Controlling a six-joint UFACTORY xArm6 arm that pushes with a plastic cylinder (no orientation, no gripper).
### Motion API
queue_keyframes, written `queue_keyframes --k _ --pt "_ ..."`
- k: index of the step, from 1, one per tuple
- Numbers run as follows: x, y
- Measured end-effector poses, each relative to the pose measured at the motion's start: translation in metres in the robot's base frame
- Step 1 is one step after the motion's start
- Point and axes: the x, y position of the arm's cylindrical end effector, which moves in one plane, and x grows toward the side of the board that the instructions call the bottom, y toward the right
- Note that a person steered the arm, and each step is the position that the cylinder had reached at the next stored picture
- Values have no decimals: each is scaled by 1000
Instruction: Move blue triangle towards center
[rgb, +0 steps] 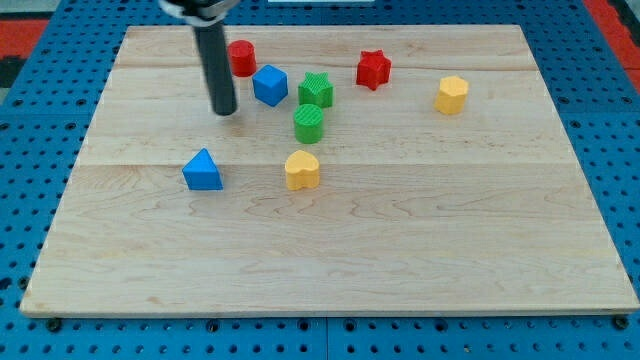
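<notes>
Tip (224, 110) at twelve o'clock of blue triangle (203, 171), well apart, beside blue cube (269, 85), partly hiding red cylinder (242, 58); rod top cut off; no claw, just bare rod.

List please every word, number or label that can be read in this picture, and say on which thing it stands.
None: no text can be read anywhere.
The wooden board, the blue triangle, the other coloured blocks and my tip bear no print.
The blue pegboard shows only holes.
</notes>
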Motion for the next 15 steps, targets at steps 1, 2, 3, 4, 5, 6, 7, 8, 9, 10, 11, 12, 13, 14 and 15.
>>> queue_keyframes --k 1,2,3,4,5,6,7,8,9,10,11,12,13,14,15 --pt "31 -24" --pt "52 34" --pt "85 1" --pt "85 -7" --pt "81 -31" --pt "115 -51" --pt "137 18" --pt "139 59" --pt "121 83" --pt "103 95" --pt "103 95" --pt "130 61" --pt "136 -26" --pt "179 -39" --pt "204 52"
